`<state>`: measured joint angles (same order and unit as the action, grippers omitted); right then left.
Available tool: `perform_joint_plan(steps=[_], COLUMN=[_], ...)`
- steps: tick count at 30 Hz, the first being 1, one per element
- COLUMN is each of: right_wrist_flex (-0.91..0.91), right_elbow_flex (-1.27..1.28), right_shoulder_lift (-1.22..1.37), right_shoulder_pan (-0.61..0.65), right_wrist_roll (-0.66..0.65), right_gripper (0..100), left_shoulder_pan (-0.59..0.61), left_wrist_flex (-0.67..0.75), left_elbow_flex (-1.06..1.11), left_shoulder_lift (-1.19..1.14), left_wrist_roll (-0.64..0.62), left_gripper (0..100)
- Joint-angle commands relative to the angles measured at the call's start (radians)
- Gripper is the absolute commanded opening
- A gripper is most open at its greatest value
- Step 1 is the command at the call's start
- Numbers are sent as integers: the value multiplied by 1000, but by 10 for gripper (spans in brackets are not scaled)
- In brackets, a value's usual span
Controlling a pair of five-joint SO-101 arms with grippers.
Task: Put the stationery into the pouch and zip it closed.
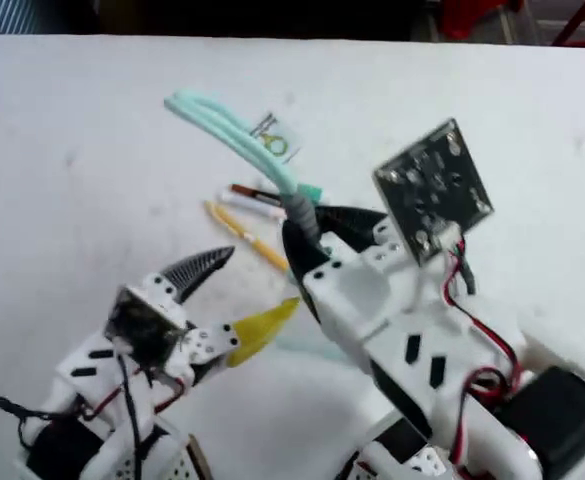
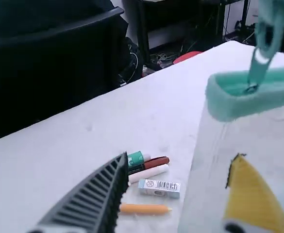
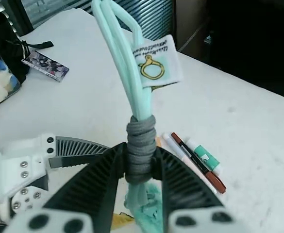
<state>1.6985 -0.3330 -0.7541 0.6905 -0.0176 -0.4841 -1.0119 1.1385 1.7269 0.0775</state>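
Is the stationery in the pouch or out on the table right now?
Out. The markers, eraser and orange pencil lie on the table, outside the pouch that the right gripper holds by its strap.

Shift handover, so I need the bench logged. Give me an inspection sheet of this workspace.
Surface: white table, no spills seen.
Job's things: translucent pouch with mint-green zip edge, its mint-green loop strap held up; brown pen, green-capped marker, white eraser, orange pencil lying outside it.
Clutter: printed card on the table.
Grippers: right gripper shut on the strap's grey wrap; left gripper open beside the pouch.
Cables: red and black wires on the right arm.
Surroundings: black chair beyond the table.
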Motion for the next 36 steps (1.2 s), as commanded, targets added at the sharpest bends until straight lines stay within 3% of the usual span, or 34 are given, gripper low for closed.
perform_joint_plan(steps=[1, 4, 9, 13, 19, 26, 36], right_wrist_flex=[21, 21, 21, 19, -7, 19, 21], right_elbow_flex=[-5, -5, 29, 91, 137, 135, 143], right_shoulder_lift=[-41, -51, -45, -45, -44, -54, -54], right_shoulder_pan=[16, 30, 154, 176, 182, 302, 308], right_wrist_roll=[-37, -48, -49, -124, -123, -126, -130], right_gripper=[17, 17, 17, 17, 17, 17, 17], left_shoulder_pan=[-56, -143, -242, -248, -240, -242, -260], left_wrist_flex=[32, 43, 89, 80, 84, 83, 38], left_elbow_flex=[9, 6, 11, 14, 8, 9, -15], left_shoulder_lift=[-21, -21, -25, -21, -21, -21, -2], left_wrist_roll=[51, 54, 112, 110, 110, 109, 107], left_gripper=[331, 331, 319, 305, 305, 305, 306])
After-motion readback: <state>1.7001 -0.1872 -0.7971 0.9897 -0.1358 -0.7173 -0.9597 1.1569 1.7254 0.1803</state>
